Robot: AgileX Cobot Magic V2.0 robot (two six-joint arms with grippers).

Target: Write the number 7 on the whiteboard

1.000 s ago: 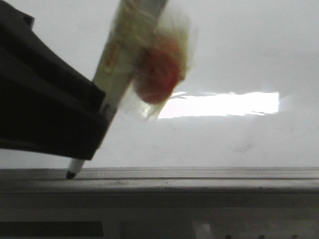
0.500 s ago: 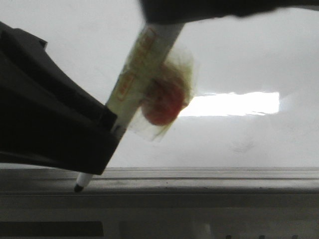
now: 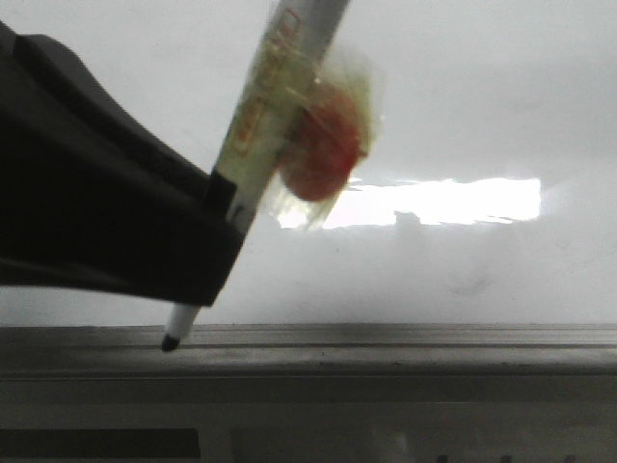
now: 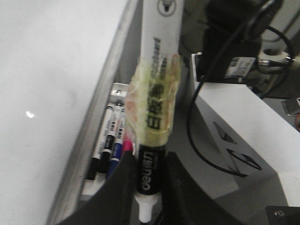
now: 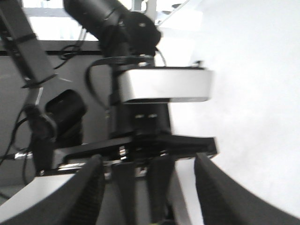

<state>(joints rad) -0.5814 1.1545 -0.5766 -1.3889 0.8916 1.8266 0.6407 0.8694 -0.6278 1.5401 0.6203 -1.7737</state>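
Left gripper [image 4: 149, 185] pinches marker [image 3: 289, 96] (tape-wrapped), long axis tilted, tip at rail [image 3: 405, 338]; whiteboard [image 3: 482, 116] face lies just beyond rail, no 7 visible. Right gripper [image 5: 145, 187] spread, holding nothing.

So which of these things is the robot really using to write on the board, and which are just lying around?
In use:
- whiteboard
- marker, clamped in the left gripper; tip at the board's edge rail, and no 7 shows yet

Lying about:
- spare markers in a tray beside the board
- black cable and white box
- right gripper, open and holding nothing
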